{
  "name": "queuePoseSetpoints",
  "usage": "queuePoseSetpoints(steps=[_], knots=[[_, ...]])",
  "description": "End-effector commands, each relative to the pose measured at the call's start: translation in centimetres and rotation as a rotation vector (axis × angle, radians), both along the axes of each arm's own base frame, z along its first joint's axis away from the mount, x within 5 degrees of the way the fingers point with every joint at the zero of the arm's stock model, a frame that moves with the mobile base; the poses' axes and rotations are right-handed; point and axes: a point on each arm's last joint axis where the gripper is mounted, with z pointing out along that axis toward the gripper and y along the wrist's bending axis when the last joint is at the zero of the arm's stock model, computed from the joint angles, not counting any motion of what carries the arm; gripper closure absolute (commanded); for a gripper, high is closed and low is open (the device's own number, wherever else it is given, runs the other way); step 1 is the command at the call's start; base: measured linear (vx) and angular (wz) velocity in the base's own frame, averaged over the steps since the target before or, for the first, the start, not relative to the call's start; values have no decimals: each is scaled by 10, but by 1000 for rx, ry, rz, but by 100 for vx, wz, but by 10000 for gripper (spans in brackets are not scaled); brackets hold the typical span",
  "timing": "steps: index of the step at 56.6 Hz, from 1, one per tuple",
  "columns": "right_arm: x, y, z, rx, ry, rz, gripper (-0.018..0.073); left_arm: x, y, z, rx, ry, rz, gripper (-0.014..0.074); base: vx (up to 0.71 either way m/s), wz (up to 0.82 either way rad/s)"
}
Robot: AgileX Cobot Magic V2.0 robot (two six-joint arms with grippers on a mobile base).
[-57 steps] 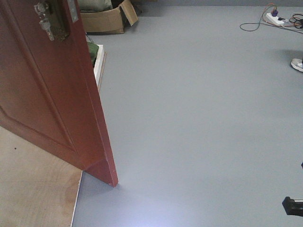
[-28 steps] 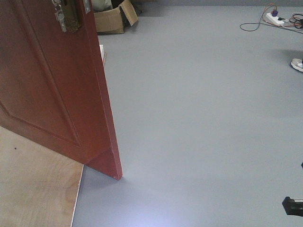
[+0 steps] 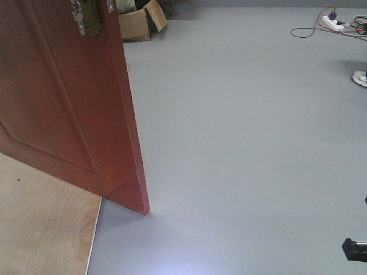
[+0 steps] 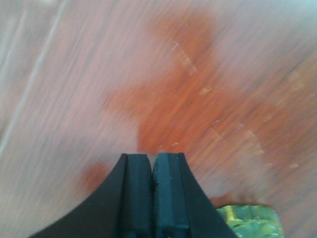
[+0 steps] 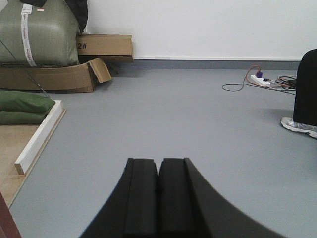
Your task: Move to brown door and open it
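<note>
I count one brown door [image 3: 63, 103], and two claws of mine. My left claw [image 4: 151, 168] has its pads pressed together with nothing between them. It points at the blurred red-brown face of the door, very near it, though I cannot tell whether it touches. My right claw [image 5: 158, 168] is likewise pressed together on nothing, above bare grey floor [image 5: 198, 114]. Farther off I count one open carton [image 5: 54, 77], one closed box [image 5: 104, 44] behind it, one bulging green sack [image 5: 39, 32], one white beam [image 5: 39, 136], one power strip [image 3: 332, 23] and one shoe [image 3: 360, 77].

Since a second ago the door's free edge has swung rightward. Its bottom corner sits farther right on the floor, and its brass lock plate [image 3: 92, 17] has slid toward the top edge of the front view. The beam that showed behind the door there is now hidden.

The door fills the left of the front view, its bottom corner just past the plywood's [image 3: 40, 229] right edge, over the grey floor. To its right the floor runs open to the far wall, with the power strip near the far right corner and the shoe at the right edge.
</note>
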Motion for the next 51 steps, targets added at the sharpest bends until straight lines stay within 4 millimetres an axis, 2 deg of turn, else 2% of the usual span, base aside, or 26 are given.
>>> queuePoseSetpoints(steps=[1,51], knots=[[1,-1,6,-14,-89,-8,559,-17,1,35,-26,-95,18,600,0,0],[1,-1,6,-14,-89,-8,559,-17,1,35,-26,-95,18,600,0,0]])
